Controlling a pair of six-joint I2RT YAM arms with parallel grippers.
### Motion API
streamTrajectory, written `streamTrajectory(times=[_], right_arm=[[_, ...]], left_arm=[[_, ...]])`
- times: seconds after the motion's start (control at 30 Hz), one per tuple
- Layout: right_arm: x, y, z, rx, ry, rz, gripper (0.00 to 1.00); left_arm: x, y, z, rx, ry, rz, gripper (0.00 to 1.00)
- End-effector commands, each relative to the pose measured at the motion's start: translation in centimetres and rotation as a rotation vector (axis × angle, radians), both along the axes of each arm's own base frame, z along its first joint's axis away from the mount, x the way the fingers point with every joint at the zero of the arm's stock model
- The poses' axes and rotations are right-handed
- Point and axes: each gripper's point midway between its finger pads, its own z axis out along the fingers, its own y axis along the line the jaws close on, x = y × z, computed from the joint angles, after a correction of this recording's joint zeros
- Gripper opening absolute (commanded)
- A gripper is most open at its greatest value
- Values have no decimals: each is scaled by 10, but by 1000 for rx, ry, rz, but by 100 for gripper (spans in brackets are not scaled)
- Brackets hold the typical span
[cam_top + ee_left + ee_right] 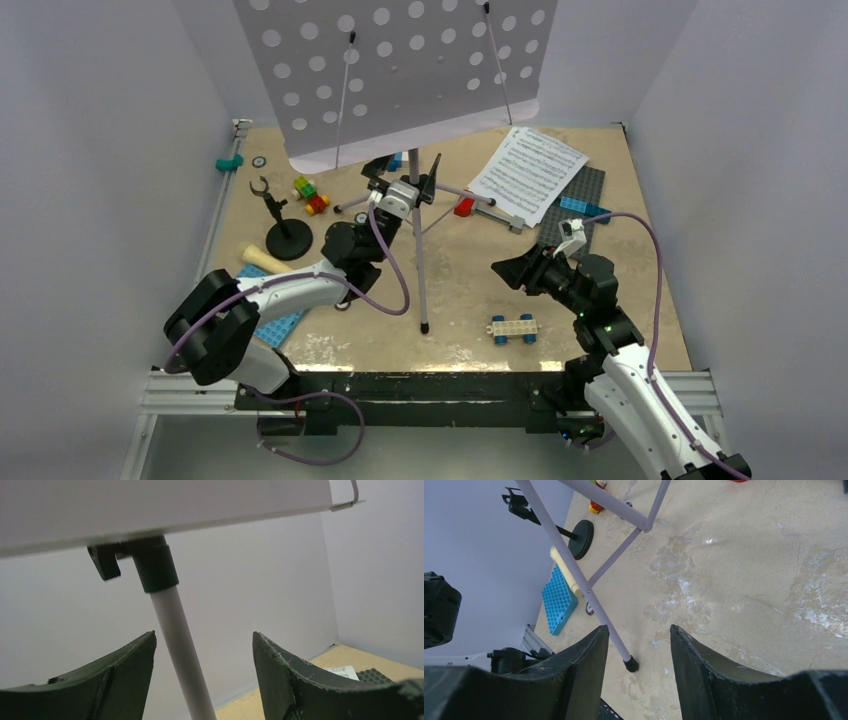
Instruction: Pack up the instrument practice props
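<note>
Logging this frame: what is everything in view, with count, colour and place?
music stand: one, lilac, perforated, upright on its tripod, mid-table
sheet-music pages: white, count unclear, back right, partly on the grey baseplate
grey baseplate: one, dark grey, back right
mic stand: one, black, round base, left
toy microphone: one, cream-yellow, lying by the mic stand's base
blue baseplate: one, front left
wheeled brick car: one, white and blue, front
stacked bricks: several, green, yellow, red, left of the pole
red brick: one, right of the pole
teal piece: one, back left
left gripper: open, straddling the stand's pole
right gripper: open, over bare table, right of the stand
</note>
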Motion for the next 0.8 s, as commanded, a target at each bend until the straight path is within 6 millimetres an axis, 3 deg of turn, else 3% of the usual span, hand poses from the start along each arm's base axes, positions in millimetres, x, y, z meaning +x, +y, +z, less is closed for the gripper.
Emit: streamTrajectory(times=[0.0,0.27,0.53,0.7,0.77], right_arm=[[-4,4,8,1,-34,37,53],[-4,4,8,-1,-31,37,54],[-4,5,6,4,-26,43,54],[-5,5,8,8,-29,44,54],[-5,5,8,9,-31,42,54]], left_arm=[[0,-1,35,-27,-95,38,72],[19,-12,29,-13,-68,70,61],[31,-11,27,-18,-47,124,43],[39,-7,23,-22,-22,172,42],[41,-7,21,-18,-18,181,34]])
